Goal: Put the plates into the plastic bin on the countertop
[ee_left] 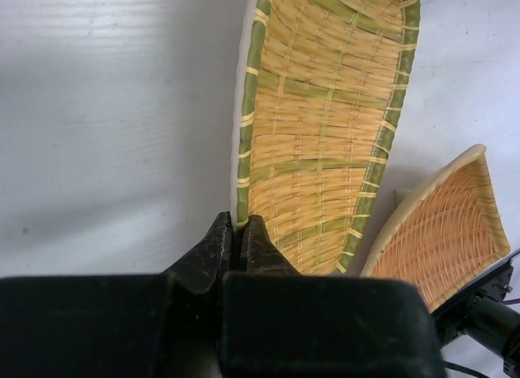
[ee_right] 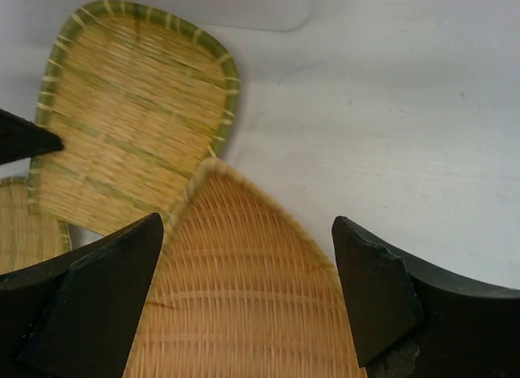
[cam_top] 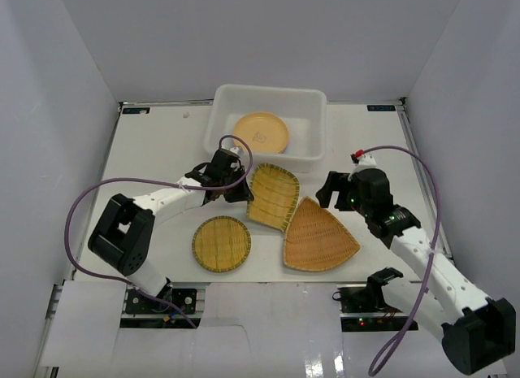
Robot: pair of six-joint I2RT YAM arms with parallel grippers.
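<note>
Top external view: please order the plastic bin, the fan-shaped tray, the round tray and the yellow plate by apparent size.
1. plastic bin
2. fan-shaped tray
3. round tray and yellow plate look nearly alike; the plate lies farther away, so unranked.

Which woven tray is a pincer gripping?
The rectangular green-striped bamboo tray; the left pincer pinches its rim. The round tray and fan-shaped tray lie ungripped.

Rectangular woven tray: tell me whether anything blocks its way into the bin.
Nothing visible does. The left fingers pinch the tray by its edge, and it lies right beside the near wall of the bin. The yellow plate inside lies flat, below the rim.
</note>
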